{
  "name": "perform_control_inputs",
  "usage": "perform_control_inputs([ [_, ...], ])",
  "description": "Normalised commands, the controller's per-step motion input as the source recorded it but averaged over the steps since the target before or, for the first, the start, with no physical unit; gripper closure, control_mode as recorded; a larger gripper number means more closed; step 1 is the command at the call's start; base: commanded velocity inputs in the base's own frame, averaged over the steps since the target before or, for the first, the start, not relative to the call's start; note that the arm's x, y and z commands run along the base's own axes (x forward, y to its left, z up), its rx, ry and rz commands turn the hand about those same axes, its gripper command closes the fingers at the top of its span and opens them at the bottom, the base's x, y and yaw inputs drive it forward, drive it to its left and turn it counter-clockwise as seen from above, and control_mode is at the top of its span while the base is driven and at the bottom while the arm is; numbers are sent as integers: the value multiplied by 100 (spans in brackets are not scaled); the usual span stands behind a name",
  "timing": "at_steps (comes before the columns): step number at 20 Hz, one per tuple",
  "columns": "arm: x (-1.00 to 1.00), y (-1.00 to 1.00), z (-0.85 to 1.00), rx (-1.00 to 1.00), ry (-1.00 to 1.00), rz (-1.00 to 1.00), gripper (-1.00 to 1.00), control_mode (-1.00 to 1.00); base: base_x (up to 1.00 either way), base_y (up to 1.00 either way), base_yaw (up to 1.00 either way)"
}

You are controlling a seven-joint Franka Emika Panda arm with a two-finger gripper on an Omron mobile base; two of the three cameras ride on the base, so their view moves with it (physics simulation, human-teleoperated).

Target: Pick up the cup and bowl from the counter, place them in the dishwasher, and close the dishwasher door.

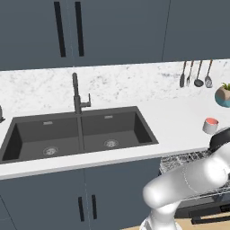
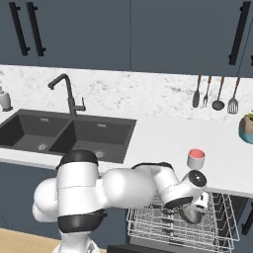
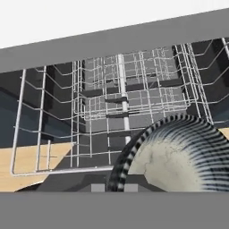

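Striped black-and-white around its rim, the bowl (image 3: 179, 154) sits right at the end effector (image 2: 193, 213), low over the pulled-out wire rack (image 2: 173, 232) of the dishwasher (image 3: 125, 36). The cup (image 2: 196, 159) stands apart on the white counter (image 2: 163, 133) just above. Whether the fingers clamp the bowl I cannot tell; it hides them, and its lower edge is cut off.

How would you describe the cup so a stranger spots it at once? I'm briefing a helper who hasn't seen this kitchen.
Start at the dark double sink and follow the white counter to its right. Near the counter's front edge, above the pulled-out dishwasher rack, stands the cup. It is a short light-grey cylinder with a red-pink rim and inside, unlike the rounder teal plant pot farther right by the wall.
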Motion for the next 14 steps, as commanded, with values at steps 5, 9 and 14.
perform_control_inputs([
  [5, 0, 0, -66, 2, 5, 0, 100, -100, 0, 0, 0],
  [9, 0, 0, -30, 3, 0, 0, 100, -100, 0, 0, 0],
  [14, -2, 0, -3, 10, -2, 0, 100, -100, 0, 0, 0],
])
